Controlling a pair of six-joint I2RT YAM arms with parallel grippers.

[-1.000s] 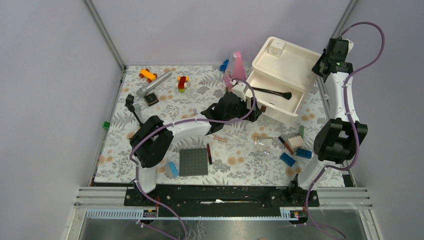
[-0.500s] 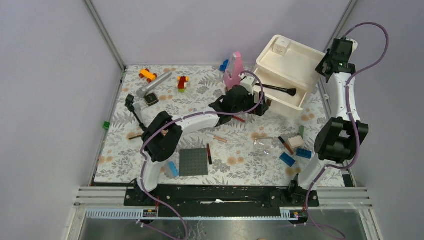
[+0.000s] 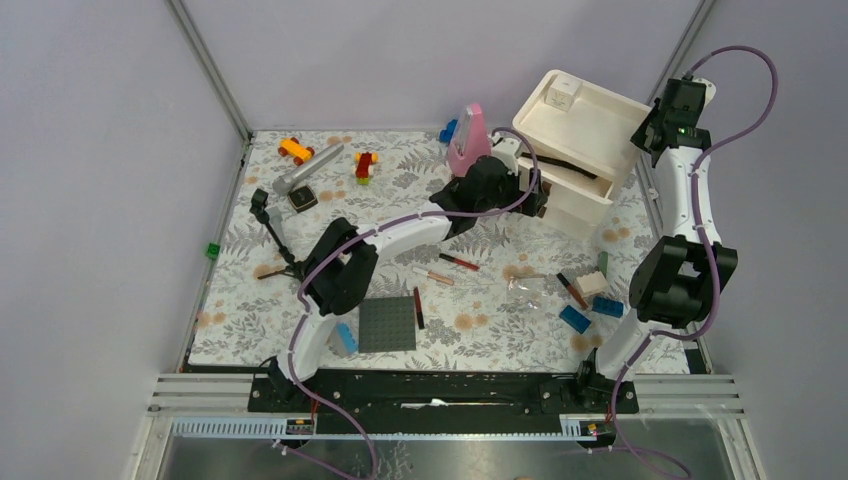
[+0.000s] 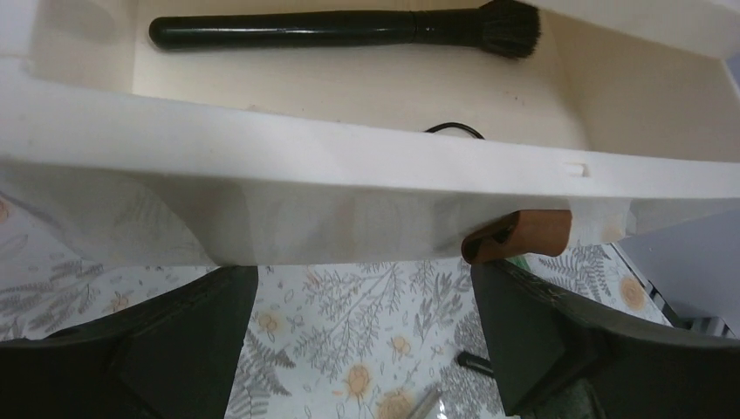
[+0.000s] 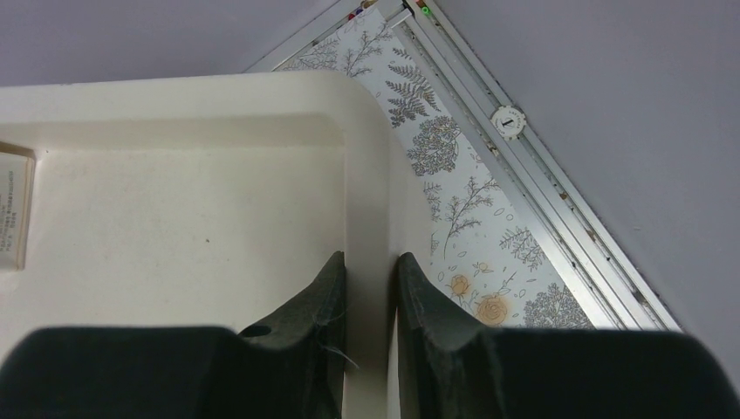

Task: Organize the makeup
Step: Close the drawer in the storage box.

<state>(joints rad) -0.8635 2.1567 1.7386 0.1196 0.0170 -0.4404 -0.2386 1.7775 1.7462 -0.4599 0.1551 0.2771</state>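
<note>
- Our left claw (image 4: 362,279) is spread as wide as it goes and has hold of nothing. It sits well above the tabletop, just in front of the drawer (image 4: 305,166), whose front wall stretches across both fingers.
- The brush (image 4: 314,28) lies inside the drawer, beyond that wall and above the left claw. We judge it safe unless the drawer gets jolted.
- The brown tab (image 4: 524,234) hangs under the drawer front, just above the right-hand finger and not between the two. If we close here to grab it, we would likely pinch air or scrape the wall.
- Our right claw (image 5: 371,262) is nearly closed on the rim of the white box (image 3: 600,115), one finger inside the wall and one outside. That thin pinch is what steadies the box. Push or pull hard on the drawer and we think it could slip, and the whole box would skid.
- The red-and-black stick (image 3: 459,262) and the pale pink stick (image 3: 433,276) lie on the tabletop (image 3: 330,210) behind the left claw, near its forearm. Drawing back low could roll them away.
- The sponge (image 3: 592,283) sits off to the left claw's right, well apart. If we shut the drawer now, these pieces would stay out.
</note>
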